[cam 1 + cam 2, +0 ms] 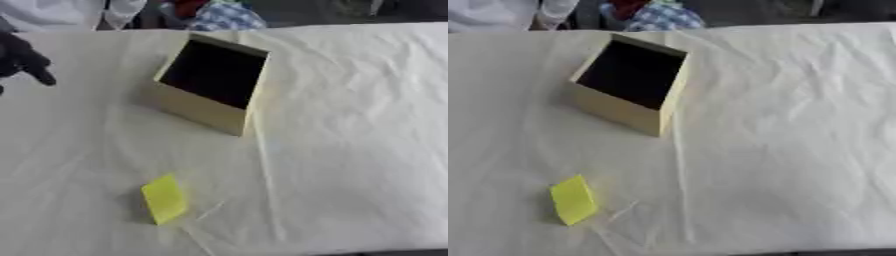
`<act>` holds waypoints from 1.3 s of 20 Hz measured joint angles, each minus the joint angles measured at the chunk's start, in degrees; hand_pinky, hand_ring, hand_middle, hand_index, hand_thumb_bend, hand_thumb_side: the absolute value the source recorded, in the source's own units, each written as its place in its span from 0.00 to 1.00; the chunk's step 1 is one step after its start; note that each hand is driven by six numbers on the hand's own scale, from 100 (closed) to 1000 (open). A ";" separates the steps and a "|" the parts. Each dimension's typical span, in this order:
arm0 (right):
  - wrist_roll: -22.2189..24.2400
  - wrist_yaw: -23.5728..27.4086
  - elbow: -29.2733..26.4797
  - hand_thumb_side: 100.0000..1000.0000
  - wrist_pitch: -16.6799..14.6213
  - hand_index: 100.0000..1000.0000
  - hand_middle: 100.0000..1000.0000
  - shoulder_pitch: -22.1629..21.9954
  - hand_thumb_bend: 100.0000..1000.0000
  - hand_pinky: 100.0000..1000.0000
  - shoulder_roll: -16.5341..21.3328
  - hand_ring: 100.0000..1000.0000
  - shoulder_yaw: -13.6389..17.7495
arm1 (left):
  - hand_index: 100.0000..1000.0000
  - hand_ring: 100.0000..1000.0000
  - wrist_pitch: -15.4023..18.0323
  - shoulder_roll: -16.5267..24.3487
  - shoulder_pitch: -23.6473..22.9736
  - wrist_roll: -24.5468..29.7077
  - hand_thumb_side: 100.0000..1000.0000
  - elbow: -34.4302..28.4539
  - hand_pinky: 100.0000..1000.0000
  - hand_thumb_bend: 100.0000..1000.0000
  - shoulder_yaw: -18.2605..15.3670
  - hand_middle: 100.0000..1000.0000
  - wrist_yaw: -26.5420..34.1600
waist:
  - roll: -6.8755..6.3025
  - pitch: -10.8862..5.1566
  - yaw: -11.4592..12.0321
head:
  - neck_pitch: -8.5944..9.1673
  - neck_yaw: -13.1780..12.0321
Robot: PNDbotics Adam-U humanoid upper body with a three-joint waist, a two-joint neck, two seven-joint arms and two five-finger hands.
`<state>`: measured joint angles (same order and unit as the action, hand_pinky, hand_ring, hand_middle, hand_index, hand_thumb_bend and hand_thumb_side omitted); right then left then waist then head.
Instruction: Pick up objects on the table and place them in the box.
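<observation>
Left eye view shows the left hand (22, 57) at the far left edge, fingers loosely curled, holding nothing; the yellow block (164, 198) lies near, the open box (210, 82) beyond; reaching comes next, likely.

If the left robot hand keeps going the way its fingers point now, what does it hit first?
Likely bare tablecloth: the left robot hand points down-right, seemingly short of the box, though depth is unclear.
</observation>
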<state>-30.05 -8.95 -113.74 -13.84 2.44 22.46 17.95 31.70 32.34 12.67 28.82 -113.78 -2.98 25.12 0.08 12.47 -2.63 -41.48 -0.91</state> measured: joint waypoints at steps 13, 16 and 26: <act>0.03 0.00 0.00 0.86 -0.01 0.66 0.47 -0.47 0.00 0.55 0.06 0.64 -0.01 | 0.82 0.74 10.20 18.29 0.83 -7.24 0.25 0.00 0.63 0.00 6.17 0.73 -10.71 | -0.64 -0.77 -0.05 | -0.20 0.15; 0.06 0.00 0.00 0.86 -0.02 0.66 0.47 -0.48 0.00 0.55 0.08 0.64 -0.02 | 0.83 0.75 11.51 20.92 0.89 -8.56 0.22 0.00 0.65 0.00 7.47 0.74 -13.66 | -0.70 -0.84 -0.07 | -0.21 0.59; 0.41 0.07 0.00 0.86 -0.16 0.66 0.46 -0.49 0.00 0.55 0.39 0.64 -0.35 | 0.90 0.78 12.68 24.34 4.63 -9.72 0.17 -0.01 0.70 0.00 11.98 0.79 -20.93 | -0.67 -0.84 -0.30 | -0.27 0.54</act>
<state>-29.64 -8.88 -113.74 -14.00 1.95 22.85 17.60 44.38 56.68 17.30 19.10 -113.80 9.00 4.19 -0.59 11.63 -2.93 -41.75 -0.37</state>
